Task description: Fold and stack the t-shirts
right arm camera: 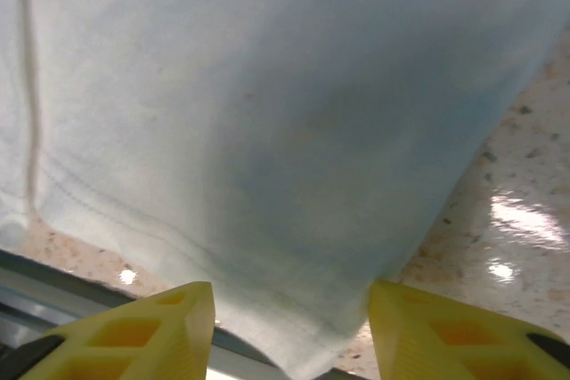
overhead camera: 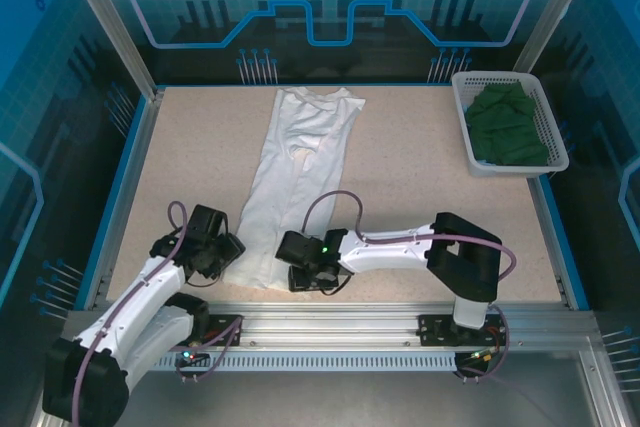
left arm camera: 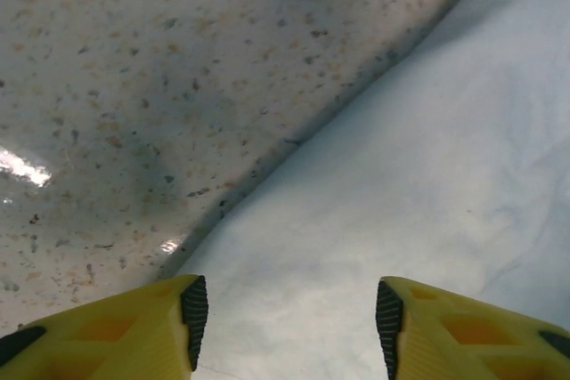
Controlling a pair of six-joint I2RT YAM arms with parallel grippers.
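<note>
Speckled surface, we see the white t-shirt lying mid-surface as a long narrow strip, near hem partly hidden by both wrists, print not discernible, basket far right holding the bunched green t-shirt, left gripper spread over the strip's left edge, right gripper spread astride the hem corner.

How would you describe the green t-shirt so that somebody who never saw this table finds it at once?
Look at the speckled table and go to its far right corner, where a white lattice basket stands. The dark green t-shirt lies crumpled inside that basket. The other shirt, the white t-shirt, lies stretched out long in the middle of the table.
</note>
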